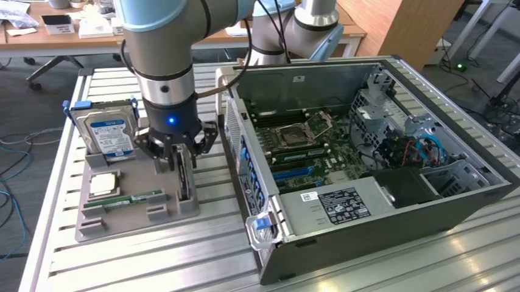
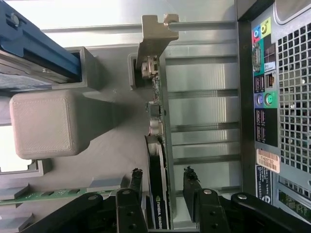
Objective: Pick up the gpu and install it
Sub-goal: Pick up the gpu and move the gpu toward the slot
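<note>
The gpu point(image 2: 158, 194) has a black shroud, green board edge and silver bracket; the hard drive point(image 1: 109, 134) is silver, blue-labelled; the tray point(image 1: 130, 215) is grey.

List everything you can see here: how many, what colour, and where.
gpu: one, black and green, on edge in the tray.
hard drive: one, silver with blue label, upright in the tray.
RAM stick: one, green, flat in the tray.
processor chip: one, pale, flat in the tray.
tray: one, grey, exterior view's left.
computer case: one, dark, open, exterior view's right.
table: one, silver slats, underneath.
gripper: one, black, open, astride the gpu.
arm: one, grey, above the tray.
</note>
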### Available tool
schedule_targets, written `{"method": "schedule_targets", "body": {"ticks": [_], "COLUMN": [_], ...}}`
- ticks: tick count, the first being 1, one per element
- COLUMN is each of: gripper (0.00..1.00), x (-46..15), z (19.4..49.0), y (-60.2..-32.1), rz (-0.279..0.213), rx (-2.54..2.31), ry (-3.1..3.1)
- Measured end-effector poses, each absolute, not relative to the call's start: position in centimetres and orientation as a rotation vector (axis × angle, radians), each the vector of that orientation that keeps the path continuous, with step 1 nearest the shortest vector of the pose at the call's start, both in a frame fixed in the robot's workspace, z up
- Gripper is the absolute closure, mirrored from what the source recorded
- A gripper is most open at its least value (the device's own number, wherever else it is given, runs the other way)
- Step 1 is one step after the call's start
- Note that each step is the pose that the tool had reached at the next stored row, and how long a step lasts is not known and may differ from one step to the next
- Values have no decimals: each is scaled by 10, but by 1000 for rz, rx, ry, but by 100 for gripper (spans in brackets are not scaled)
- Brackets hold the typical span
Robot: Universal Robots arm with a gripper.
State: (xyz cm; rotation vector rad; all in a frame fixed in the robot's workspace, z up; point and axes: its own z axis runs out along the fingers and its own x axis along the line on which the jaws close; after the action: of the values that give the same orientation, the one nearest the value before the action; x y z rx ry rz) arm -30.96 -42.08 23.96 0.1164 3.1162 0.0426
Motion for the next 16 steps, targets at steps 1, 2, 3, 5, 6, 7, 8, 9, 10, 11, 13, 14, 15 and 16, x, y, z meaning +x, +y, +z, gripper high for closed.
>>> {"method": "schedule_targets", "body": {"ticks": [1,2,3,5,6,7,8,9,10,11,13,14,15,16], "gripper": [53,53,53,53,53,53,53,53,53,53,53,53,53,53], "x": [-310,-310,-310,-310,-310,-310,-310,-310,-310,-311,-311,-311,-311,-311], "z": [239,238,238,237,236,236,236,236,235,235,234,234,234,233], "y": [-421,-421,-421,-420,-420,-419,-419,-419,-419,-419,-418,-418,-418,-417], "rz": [43,43,44,46,46,47,47,47,47,47,47,47,47,48], "rx": [116,116,116,117,116,113,109,108,107,105,95,89,82,71], "ry": [3116,3116,3116,3116,3116,3116,3117,3117,3117,3117,3117,3117,3118,3118]}}
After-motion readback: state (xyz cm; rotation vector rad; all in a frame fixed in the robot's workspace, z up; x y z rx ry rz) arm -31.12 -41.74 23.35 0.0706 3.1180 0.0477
